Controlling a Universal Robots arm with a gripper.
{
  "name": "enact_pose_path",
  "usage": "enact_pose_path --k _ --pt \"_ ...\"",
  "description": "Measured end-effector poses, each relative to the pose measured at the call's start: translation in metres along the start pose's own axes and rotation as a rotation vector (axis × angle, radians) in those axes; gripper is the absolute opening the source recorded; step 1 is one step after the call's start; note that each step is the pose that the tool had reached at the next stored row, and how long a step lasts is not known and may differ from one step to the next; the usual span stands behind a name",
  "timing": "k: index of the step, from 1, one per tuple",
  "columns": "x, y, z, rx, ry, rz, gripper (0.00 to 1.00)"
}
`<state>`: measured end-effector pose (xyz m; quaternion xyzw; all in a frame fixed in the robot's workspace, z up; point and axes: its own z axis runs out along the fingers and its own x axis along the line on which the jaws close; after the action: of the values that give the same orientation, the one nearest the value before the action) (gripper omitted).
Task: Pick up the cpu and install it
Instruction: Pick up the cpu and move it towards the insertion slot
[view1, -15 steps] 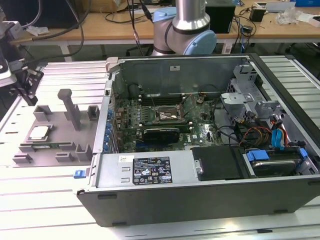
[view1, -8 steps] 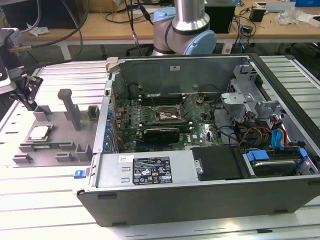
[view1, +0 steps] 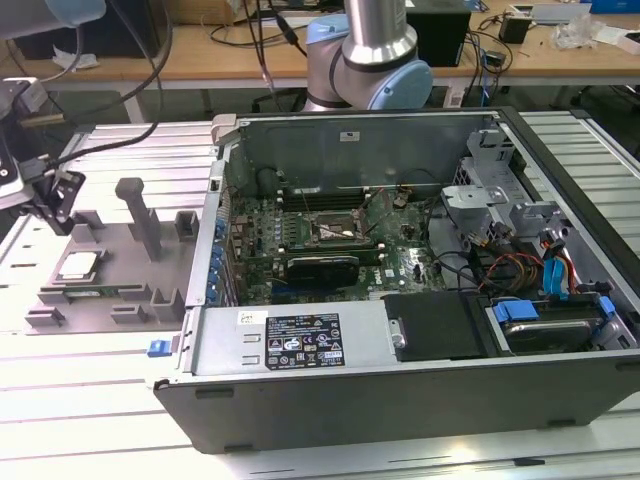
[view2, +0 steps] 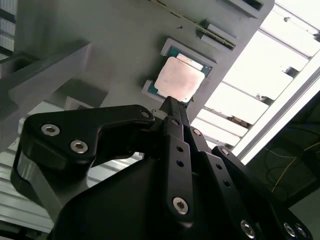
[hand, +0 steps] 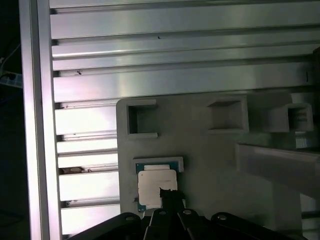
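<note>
End effector (view2: 170, 104) tip near cpu (view2: 178, 79) edge.

Exterior view evenly bright. Both wrist views: strong glare washes out aluminium slats (view2: 260, 75), foreground dark.

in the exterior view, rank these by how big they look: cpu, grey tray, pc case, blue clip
1. pc case
2. grey tray
3. cpu
4. blue clip
The gaps are clear, with no near ties.

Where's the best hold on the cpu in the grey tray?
Probably two opposite edges of the cpu, coming straight down. It lies flat, metal plate up, in a shallow nest on the grey tray, so only its thin rim offers a hold.
</note>
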<state>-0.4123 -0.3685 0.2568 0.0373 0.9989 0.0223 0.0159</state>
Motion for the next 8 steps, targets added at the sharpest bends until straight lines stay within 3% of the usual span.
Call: enact_pose_path --k 8 --pt "0.0014 -0.0083 0.0204 0.0001 0.0002 0.000 0.11"
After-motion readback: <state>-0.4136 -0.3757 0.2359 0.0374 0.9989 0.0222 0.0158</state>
